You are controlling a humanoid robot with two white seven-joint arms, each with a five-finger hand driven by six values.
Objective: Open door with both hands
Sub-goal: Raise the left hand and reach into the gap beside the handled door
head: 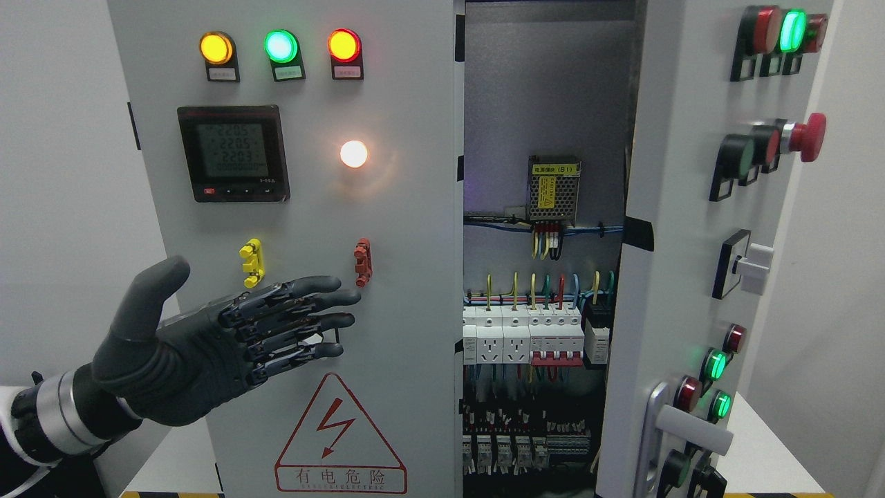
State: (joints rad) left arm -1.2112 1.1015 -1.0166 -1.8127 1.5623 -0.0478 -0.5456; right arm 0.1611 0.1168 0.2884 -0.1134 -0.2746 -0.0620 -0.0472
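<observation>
the right door (698,277) of the grey metal cabinet already stands swung out, wiring showing left of it. the left door (304,228), smooth painted steel, looks shut. my left hand (228,339), matte black, fingers straight and empty, hovers before it; next i need its free edge, i judge.

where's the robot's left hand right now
In the head view the left hand is at lower left, fingers spread in front of the closed left door, just above the red warning triangle.
</observation>
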